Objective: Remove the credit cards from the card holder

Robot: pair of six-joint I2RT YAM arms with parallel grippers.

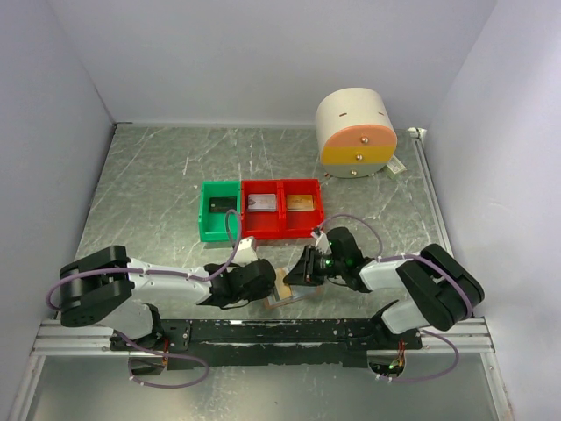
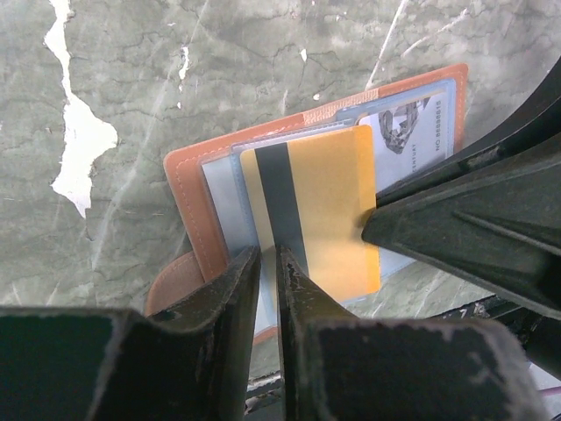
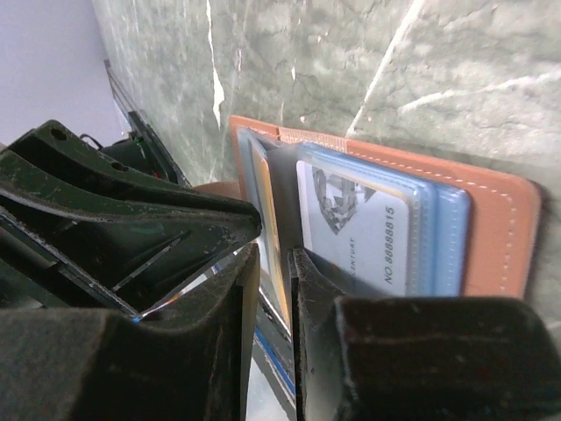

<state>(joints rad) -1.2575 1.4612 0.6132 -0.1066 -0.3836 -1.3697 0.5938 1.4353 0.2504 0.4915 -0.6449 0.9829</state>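
The tan card holder [image 2: 188, 189] lies open on the marble table, its pale blue lining up; from above it shows between both grippers [image 1: 282, 285]. A gold credit card [image 2: 337, 210] with a black stripe sticks slightly out of a clear sleeve. My left gripper [image 2: 269, 254] is shut on that card's near edge. My right gripper [image 3: 273, 254] is part open at the edge of the card holder [image 3: 491, 237], and its fingers [image 2: 456, 224] touch the gold card's right side. A white numbered card [image 3: 359, 228] sits in another sleeve.
Behind the grippers stand a green bin [image 1: 207, 230] holding a dark card and a red double bin [image 1: 282, 230] holding a silver and a gold-brown card. A big cream cylinder with an orange band [image 1: 355, 132] stands at the back right. White walls enclose the table.
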